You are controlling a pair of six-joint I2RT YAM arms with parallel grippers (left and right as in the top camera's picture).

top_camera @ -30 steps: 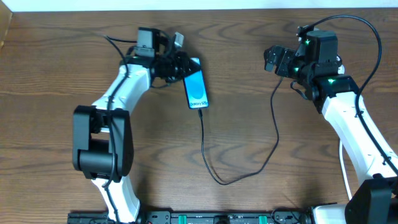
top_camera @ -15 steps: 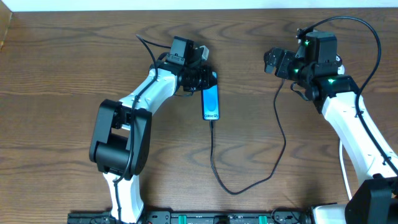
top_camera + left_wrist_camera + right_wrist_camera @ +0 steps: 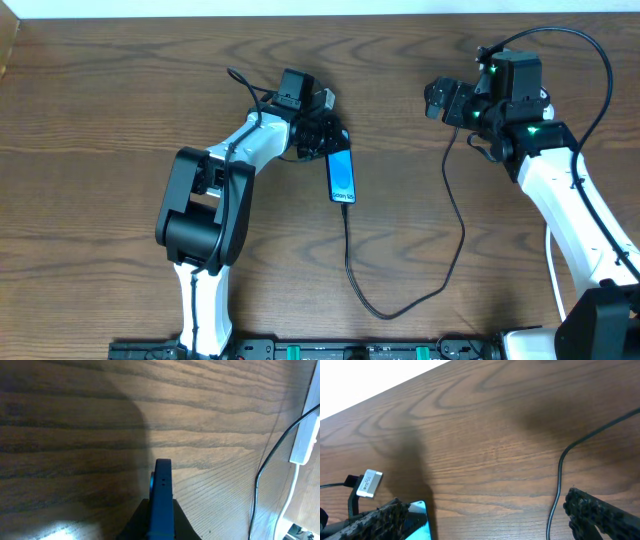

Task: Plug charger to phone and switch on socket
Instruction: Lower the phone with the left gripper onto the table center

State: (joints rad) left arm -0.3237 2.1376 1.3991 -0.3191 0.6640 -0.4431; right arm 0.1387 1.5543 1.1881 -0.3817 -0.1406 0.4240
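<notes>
The phone (image 3: 342,177), its blue-cyan screen facing up, is held at its top end by my left gripper (image 3: 322,135), which is shut on it. In the left wrist view the phone (image 3: 162,485) shows edge-on between the fingers (image 3: 161,512). The black charger cable (image 3: 348,255) is plugged into the phone's lower end, loops down and climbs to my right gripper (image 3: 443,100). That gripper (image 3: 492,515) is open, with the cable (image 3: 559,485) lying near its right finger. The white socket strip (image 3: 306,435) shows only at the left wrist view's right edge.
A white cord (image 3: 552,268) runs beside my right arm, and it also shows below the strip in the left wrist view (image 3: 286,505). A small white label (image 3: 370,483) hangs on my left arm's wiring. The table's back edge (image 3: 320,14) is at the top.
My left gripper has carried the phone to the right and slightly toward the front. The cable's loop has shifted right with it. My right arm has not moved.
</notes>
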